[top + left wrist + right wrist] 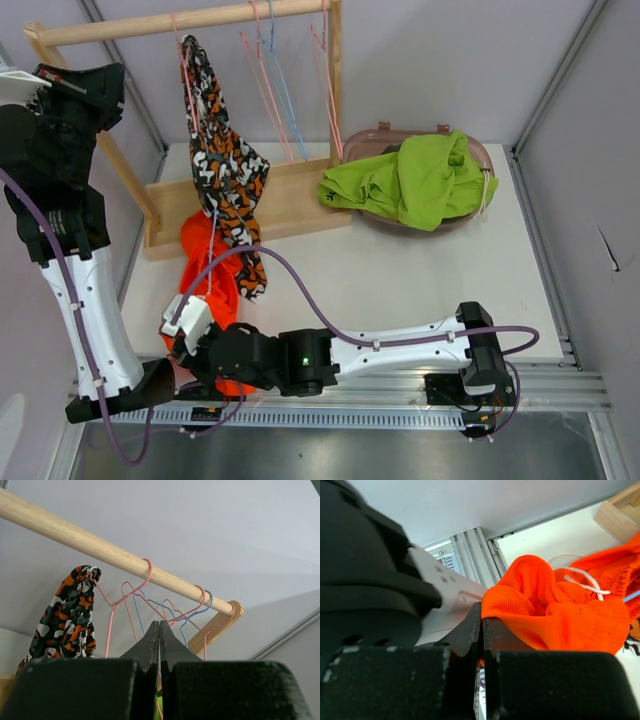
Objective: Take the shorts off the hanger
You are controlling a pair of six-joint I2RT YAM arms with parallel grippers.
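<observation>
Over the worktop's near-left corner the right gripper pinches a fold of the limp, light orange shorts, hold enough I'd say, while the left gripper is pressed together, empty.

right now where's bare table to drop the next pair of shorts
Bare table lies mid-right, bordered by the rack base, the basket of green shorts and the right arm. Front left is crowded: orange shorts, camouflage shorts and right gripper meet there.
</observation>
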